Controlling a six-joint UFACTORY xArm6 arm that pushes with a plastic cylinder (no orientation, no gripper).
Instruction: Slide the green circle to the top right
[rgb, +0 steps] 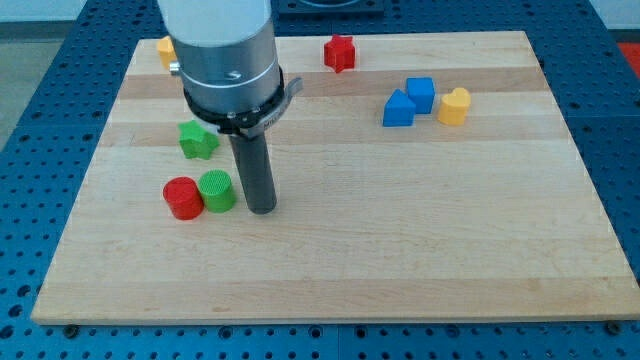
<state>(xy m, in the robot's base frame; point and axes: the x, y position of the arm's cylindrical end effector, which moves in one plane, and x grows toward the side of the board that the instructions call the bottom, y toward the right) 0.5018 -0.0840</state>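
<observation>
The green circle (217, 191) is a short green cylinder at the board's left, touching a red cylinder (183, 198) on its left side. My tip (261, 208) is the lower end of the dark rod, resting on the board just right of the green circle, close to it or touching it. The arm's grey and white body (225, 55) hangs above, covering part of the board's upper left.
A green star (198, 140) lies above the circle. A red star (340, 53) sits near the top edge. Two blue blocks (398, 109) (421, 94) and a yellow block (454, 106) cluster at upper right. A yellow block (166, 50) peeks out at top left. The wooden board (400, 230) ends on all sides.
</observation>
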